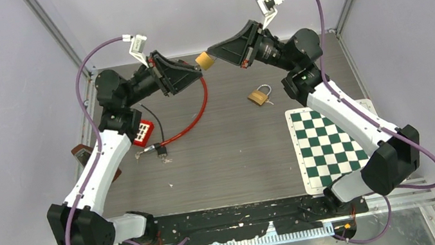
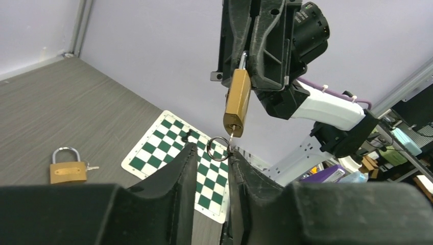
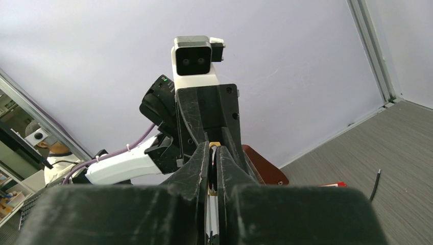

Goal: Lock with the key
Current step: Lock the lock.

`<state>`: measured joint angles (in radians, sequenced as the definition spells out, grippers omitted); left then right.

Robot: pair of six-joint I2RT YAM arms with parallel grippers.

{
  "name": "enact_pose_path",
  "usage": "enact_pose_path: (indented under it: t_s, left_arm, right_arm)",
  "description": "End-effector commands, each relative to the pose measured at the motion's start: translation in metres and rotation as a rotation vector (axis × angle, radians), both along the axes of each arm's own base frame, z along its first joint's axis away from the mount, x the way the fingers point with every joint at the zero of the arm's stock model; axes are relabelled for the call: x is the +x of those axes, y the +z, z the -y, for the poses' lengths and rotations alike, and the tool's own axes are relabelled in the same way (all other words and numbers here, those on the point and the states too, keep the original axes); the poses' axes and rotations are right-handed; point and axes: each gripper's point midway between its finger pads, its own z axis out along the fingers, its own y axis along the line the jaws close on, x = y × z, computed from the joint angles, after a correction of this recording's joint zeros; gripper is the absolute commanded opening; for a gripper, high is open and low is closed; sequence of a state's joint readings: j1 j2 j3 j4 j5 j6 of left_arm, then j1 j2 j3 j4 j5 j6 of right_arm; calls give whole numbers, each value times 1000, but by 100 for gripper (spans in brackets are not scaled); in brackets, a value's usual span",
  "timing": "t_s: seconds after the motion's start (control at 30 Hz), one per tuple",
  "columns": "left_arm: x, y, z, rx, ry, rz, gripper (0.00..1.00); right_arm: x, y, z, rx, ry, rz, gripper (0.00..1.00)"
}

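Brass padlock (image 2: 237,99) is hanging in mid-air above the far part of the surface (image 1: 233,159), between the two arms. The right gripper (image 3: 214,163) is clamping it at the shackle end, so the shackle itself is hidden and I cannot tell whether it is seated. A key (image 2: 231,137) is sitting in the keyway on the underside, its key ring (image 2: 219,148) dangling just below.

The left gripper (image 2: 212,153) is reaching up under the lock with its jaws apart. The key's head is lying right at one fingertip, not pinched.

Judging from this, the step in hand is taking hold of the key. The next move is calling for the left jaws to centre on the key's head, close on it rather than on the loose ring, then twist about the keyway's axis while the right arm is bracing the body. A grip on the ring alone would likely slip.

Below, a second padlock (image 1: 257,97) is lying near a checkered mat (image 1: 329,145), with a red cable (image 1: 195,114) opposite.
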<state>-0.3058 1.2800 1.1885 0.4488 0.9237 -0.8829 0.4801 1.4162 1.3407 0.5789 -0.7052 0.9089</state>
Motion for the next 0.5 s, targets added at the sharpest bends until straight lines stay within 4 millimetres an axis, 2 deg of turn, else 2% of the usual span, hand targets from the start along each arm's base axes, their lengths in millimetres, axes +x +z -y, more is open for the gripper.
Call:
enact_pose_path:
  t_s: [0.0,0.2,0.47]
  left_arm:
    - [-4,17,-2,-8,17,67,24]
    - [0,14,-3,10,37,63,0]
    - [7,5,-11,43,79,47,0]
  right_arm:
    - [-5,14,3,44,12,60,5]
    - [0,10,5,23,-36,62,5]
    - [11,11,22,23,-189,82,5]
